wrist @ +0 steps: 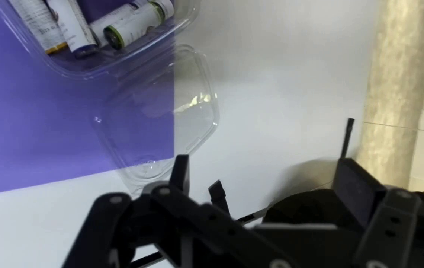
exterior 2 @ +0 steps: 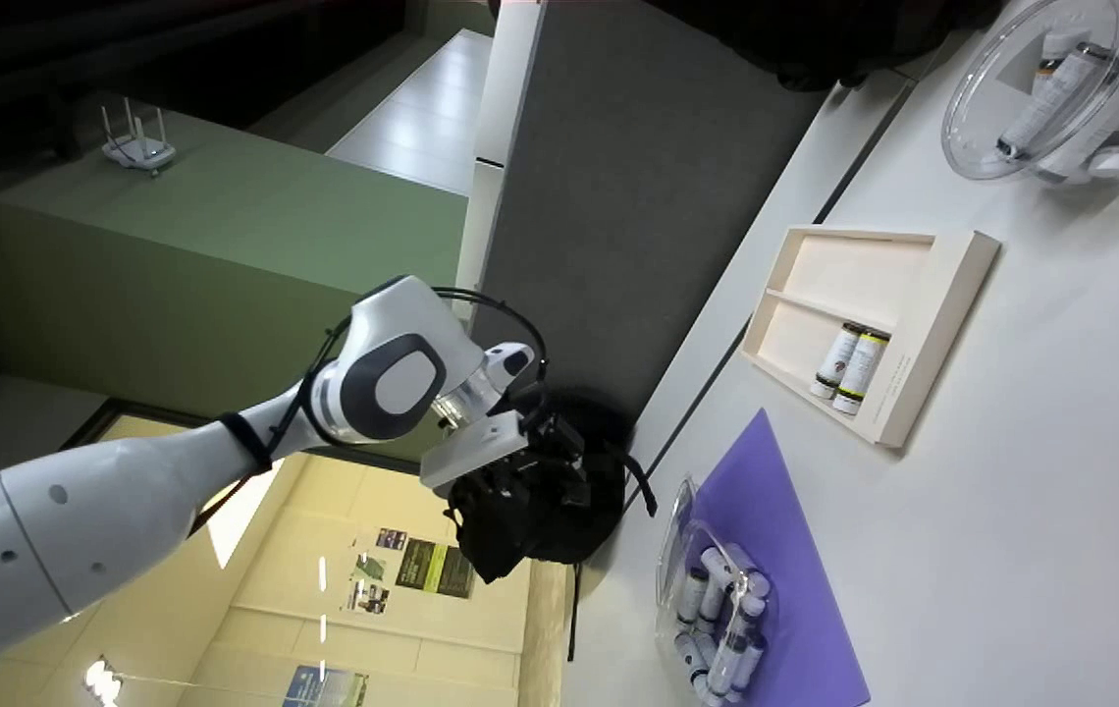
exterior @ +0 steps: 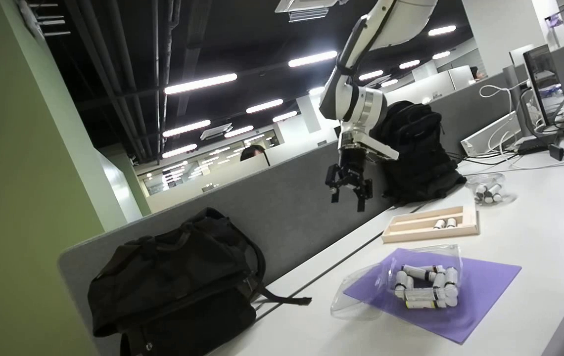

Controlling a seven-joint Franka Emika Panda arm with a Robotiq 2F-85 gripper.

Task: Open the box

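Note:
The box is a clear plastic container with a hinged lid, lying on the purple mat on the white table. It also shows in an exterior view. Its clear lid is folded open, and many vials lie in the box. My gripper hangs above the table, beyond the box and apart from it. In the wrist view the gripper has its fingers wide apart with nothing between them. The box is at the upper left of the wrist view.
The box, a clear container of several vials, stands on a purple mat, its clear lid folded out. Another clear container of vials stands beyond the box. Black backpacks lean on the grey partition.

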